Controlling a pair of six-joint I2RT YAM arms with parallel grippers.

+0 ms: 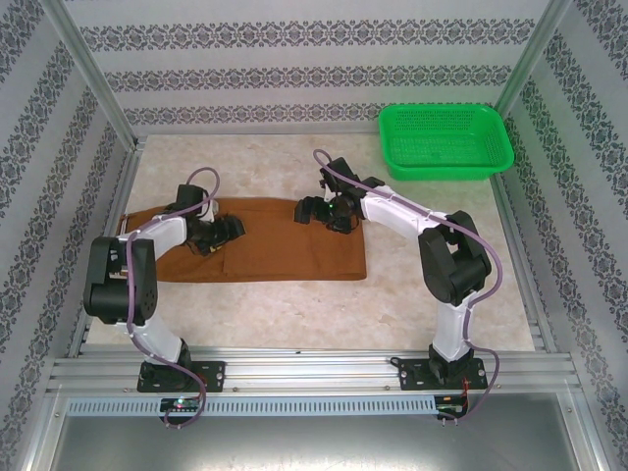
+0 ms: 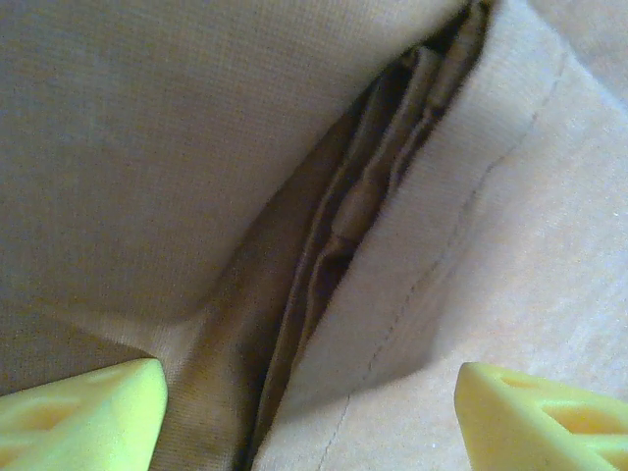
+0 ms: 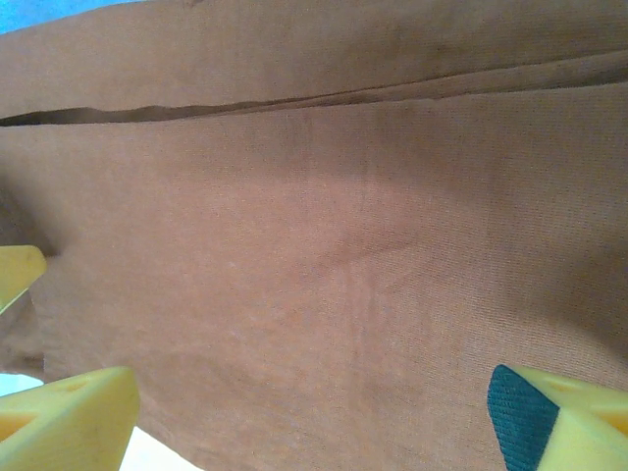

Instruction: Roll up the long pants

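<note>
1. Patterned wallpaper [image 1: 294, 74] is seen around a pale, mottled worktop [image 1: 294, 304]; a green mesh basket [image 1: 446, 173] is set at its far right corner.
2. Rust-brown woven long pants [image 1: 285, 253] are laid flat across the worktop's middle, a dark fold running lengthwise.
3. The left pincer [image 1: 218, 234] and right pincer [image 1: 314, 211] are held open over the cloth, yellow fingertips [image 2: 78, 417] spread wide.
</note>
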